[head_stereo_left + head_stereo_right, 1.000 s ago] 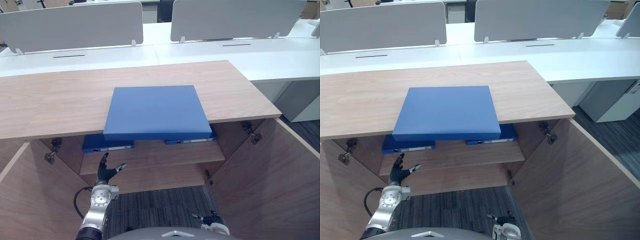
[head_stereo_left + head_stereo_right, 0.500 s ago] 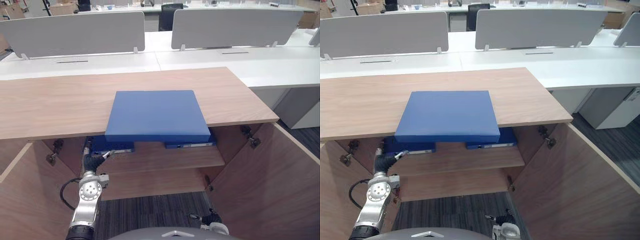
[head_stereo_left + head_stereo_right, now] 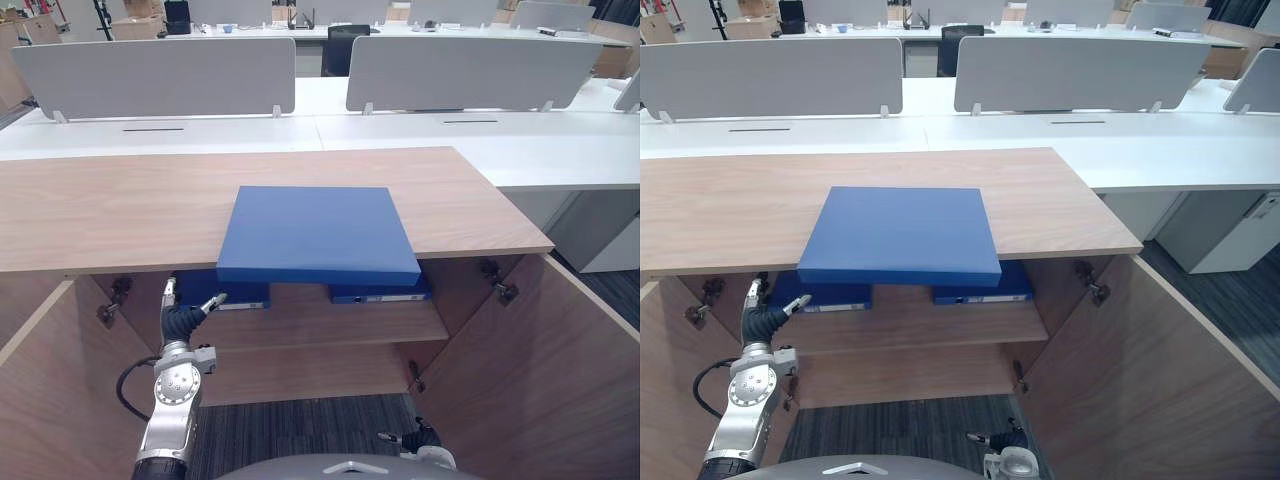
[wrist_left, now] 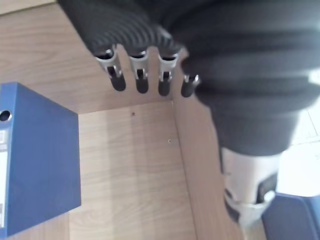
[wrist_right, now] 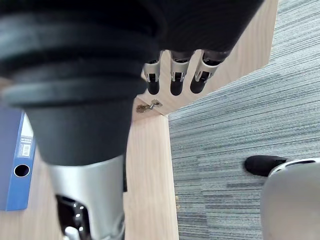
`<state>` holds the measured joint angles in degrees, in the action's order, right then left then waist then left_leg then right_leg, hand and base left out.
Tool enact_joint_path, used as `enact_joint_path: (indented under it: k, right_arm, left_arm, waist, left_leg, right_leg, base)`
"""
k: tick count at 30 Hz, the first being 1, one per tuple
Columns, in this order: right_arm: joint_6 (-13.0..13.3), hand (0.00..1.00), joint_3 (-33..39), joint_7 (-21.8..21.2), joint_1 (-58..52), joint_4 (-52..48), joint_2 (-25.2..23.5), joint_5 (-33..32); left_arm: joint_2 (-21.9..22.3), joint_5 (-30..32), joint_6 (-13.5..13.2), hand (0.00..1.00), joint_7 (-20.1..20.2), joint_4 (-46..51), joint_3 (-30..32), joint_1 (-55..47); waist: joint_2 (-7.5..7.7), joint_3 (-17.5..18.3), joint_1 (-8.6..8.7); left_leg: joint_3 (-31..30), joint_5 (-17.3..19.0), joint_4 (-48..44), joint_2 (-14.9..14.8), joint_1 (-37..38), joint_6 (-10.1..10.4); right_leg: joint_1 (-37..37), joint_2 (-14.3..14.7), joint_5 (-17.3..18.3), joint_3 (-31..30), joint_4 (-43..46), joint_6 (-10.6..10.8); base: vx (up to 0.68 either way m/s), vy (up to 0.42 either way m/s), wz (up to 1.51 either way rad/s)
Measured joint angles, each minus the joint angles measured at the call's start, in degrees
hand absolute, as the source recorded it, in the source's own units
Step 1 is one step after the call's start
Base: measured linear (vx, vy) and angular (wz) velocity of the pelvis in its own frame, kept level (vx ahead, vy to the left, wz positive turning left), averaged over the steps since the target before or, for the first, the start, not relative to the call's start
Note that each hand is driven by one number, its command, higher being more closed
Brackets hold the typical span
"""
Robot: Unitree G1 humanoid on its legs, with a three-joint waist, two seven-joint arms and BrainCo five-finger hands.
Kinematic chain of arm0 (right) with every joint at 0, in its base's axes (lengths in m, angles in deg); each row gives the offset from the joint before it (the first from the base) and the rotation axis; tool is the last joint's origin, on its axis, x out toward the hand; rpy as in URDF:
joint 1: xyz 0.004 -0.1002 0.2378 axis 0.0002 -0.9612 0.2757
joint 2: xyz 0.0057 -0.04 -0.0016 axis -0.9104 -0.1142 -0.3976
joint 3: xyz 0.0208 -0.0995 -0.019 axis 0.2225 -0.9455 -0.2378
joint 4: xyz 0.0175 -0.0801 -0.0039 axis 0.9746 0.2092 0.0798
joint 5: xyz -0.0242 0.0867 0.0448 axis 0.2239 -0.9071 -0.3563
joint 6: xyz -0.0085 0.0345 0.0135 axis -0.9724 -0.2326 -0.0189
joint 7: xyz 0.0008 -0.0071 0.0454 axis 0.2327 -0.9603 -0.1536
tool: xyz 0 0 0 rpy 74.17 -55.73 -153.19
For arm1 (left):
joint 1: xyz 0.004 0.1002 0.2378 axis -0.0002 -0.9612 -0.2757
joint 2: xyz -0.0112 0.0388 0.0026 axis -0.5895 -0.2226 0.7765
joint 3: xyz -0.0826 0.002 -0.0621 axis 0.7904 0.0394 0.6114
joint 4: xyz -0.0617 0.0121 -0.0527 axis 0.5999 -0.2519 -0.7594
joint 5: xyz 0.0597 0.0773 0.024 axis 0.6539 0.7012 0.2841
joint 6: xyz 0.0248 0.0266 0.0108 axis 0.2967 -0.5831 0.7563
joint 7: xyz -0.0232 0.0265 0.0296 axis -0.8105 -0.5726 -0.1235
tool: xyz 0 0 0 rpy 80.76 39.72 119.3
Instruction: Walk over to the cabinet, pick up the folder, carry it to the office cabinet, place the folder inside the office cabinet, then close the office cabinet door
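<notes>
In the left eye view, one blue folder [image 3: 318, 232] is lying flat on the wooden tabletop [image 3: 100, 210] of the cabinet [image 3: 300, 370], with its near edge overhanging the front. Two doors are standing wide open, the left door [image 3: 45, 390] and the right door [image 3: 545, 370]. On the shelf [image 3: 330, 322] inside, two blue binders are lying under the folder's overhang, a left binder [image 3: 228, 297] and a right binder [image 3: 380, 294]. The left hand [image 3: 182, 318] is hovering inside the cabinet just beside the left binder, fingers spread and empty, apart from the folder. The right hand [image 3: 416, 440] is hanging low near the right door. Behind the cabinet, two grey screens [image 3: 160, 75] are standing on white desks [image 3: 560, 140].

The right eye view is giving the same counts of folders, binders and doors and is taking in more grey carpet [image 3: 1230, 290] beyond the right door.

The left wrist view is bringing the left hand's fingers [image 4: 140, 80] close: they are pointing straight out with nothing in them. It is also showing the finger hole [image 4: 5, 115] in the left binder's spine.

The right wrist view is showing the right hand's fingers [image 5: 173, 82] hanging relaxed and empty over the carpet. It is adding one metal hinge [image 5: 148, 106] and the spine of one binder; which of the two, I cannot tell.
</notes>
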<state>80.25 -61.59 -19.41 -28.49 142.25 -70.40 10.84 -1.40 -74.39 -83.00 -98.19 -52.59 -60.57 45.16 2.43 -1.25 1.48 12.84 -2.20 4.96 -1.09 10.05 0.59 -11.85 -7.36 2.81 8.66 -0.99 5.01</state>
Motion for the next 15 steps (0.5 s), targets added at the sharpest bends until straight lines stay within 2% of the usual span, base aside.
enact_joint_path:
  k: [10, 15]
  right_arm:
    - [-0.61, 0.00, -2.05, -0.20, -3.29, 0.22, 1.87, 0.19]
    - [-1.31, 0.00, -2.14, -0.26, -4.85, 0.38, 2.05, 2.30]
  left_arm:
    - [0.00, -1.29, 0.16, 0.00, 0.91, 3.04, -0.80, -2.70]
    - [0.00, -2.54, -0.22, 0.00, 0.80, 6.52, -0.77, -4.04]
  waist:
    - [0.22, 0.25, -0.11]
    - [0.18, 0.78, -0.35]
  left_leg:
    - [-0.04, 0.07, 0.00, -0.07, 1.07, -0.01]
    - [-0.08, -0.02, 0.00, -0.06, 1.27, -0.10]
  right_leg:
    - [-0.60, -0.02, 0.70, -0.01, 0.88, 0.22]
    - [-0.60, -0.07, 0.71, -0.03, 1.43, 0.21]
  base:
    - [0.00, 0.000, 0.00]
    - [0.00, 0.000, 0.00]
